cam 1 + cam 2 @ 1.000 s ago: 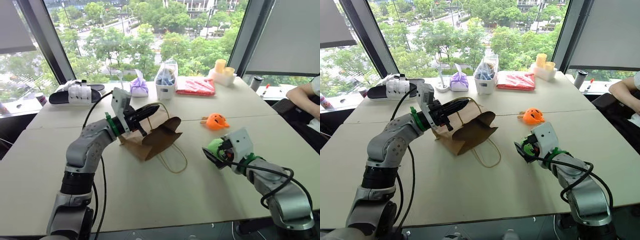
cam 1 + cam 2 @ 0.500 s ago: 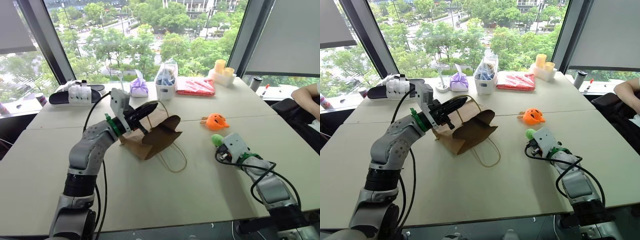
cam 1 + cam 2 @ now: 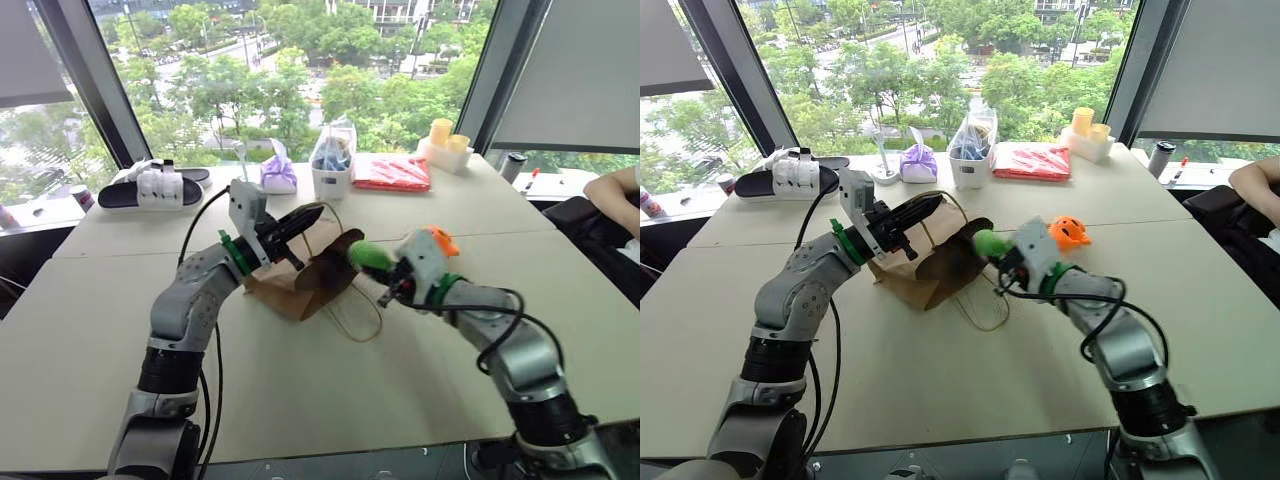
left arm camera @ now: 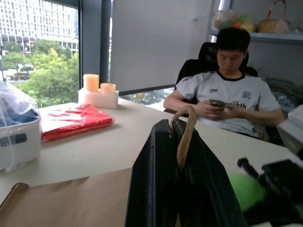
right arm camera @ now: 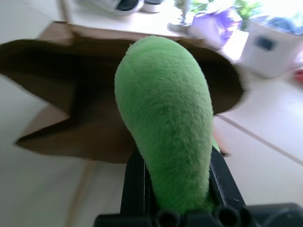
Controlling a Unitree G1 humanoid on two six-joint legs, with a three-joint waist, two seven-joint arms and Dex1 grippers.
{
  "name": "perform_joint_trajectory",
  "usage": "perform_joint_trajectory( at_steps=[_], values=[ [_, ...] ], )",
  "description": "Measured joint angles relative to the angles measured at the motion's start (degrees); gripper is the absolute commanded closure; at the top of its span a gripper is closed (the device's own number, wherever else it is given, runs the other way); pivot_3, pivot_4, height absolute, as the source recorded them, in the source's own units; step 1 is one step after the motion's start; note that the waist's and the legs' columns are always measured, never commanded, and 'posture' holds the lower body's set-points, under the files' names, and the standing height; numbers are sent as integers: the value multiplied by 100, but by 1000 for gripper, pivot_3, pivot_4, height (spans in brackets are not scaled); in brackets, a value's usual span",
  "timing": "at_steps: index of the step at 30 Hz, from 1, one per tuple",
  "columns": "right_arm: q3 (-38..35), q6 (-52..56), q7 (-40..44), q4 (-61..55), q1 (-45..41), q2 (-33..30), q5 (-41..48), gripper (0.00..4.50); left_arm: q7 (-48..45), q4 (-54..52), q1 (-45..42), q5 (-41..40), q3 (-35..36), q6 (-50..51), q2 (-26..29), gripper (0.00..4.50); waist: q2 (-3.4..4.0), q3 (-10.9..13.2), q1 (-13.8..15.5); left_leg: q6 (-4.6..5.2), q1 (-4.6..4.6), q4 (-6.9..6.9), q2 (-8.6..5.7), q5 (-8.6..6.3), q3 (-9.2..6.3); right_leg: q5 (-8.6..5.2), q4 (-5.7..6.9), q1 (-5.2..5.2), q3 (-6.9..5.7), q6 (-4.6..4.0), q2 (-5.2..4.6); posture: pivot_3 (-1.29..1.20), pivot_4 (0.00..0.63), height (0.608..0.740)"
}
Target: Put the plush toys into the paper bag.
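The brown paper bag (image 3: 298, 283) lies on its side at the table's middle, its dark mouth facing right. My left gripper (image 3: 312, 214) is shut on the bag's upper cord handle (image 4: 185, 137) and holds the mouth up. In my right gripper (image 3: 386, 270) sits the green plush toy (image 5: 165, 118), with the fingers (image 5: 133, 189) shut around its lower end. The green toy (image 3: 368, 256) hangs just in front of the bag's mouth, above the table. The orange plush toy (image 3: 1070, 231) rests on the table behind my right hand, partly hidden by it.
The bag's second loop handle (image 3: 357, 322) lies on the table below my right gripper. Along the window side stand black-and-white slippers (image 3: 150, 187), a purple pouch (image 3: 277, 175), a white tub with a clear bag (image 3: 331, 165), a red packet (image 3: 391, 172) and yellow cups (image 3: 445, 145). A person (image 4: 227, 94) sits at the right edge.
My right gripper shut on the green toy, lifted it off the table and carried it left to the bag's mouth. The left gripper kept its hold on the handle.
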Motion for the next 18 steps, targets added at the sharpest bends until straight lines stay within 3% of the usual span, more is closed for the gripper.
perform_joint_trajectory(
  at_steps=[13,16,18],
  values=[
    [560,-1482,-49,2623,-1100,1290,-509,4475,407,-838,124,-656,-35,744,-353,4500,1,0,-38,-16,0,-7,1,9,1,0,6,-11,1,0,1,0,150,740],
    [600,-1635,42,2958,-1143,1508,-529,3252,567,-963,161,-676,-42,822,-412,4500,1,1,-35,-16,0,-7,1,9,1,0,6,-11,1,0,1,0,150,740],
    [599,-1635,121,3031,-1194,1603,-526,2142,651,-974,160,-719,-37,873,-417,4500,1,1,-41,-16,0,-7,1,9,1,0,6,-11,1,0,1,0,150,740]
  ],
)
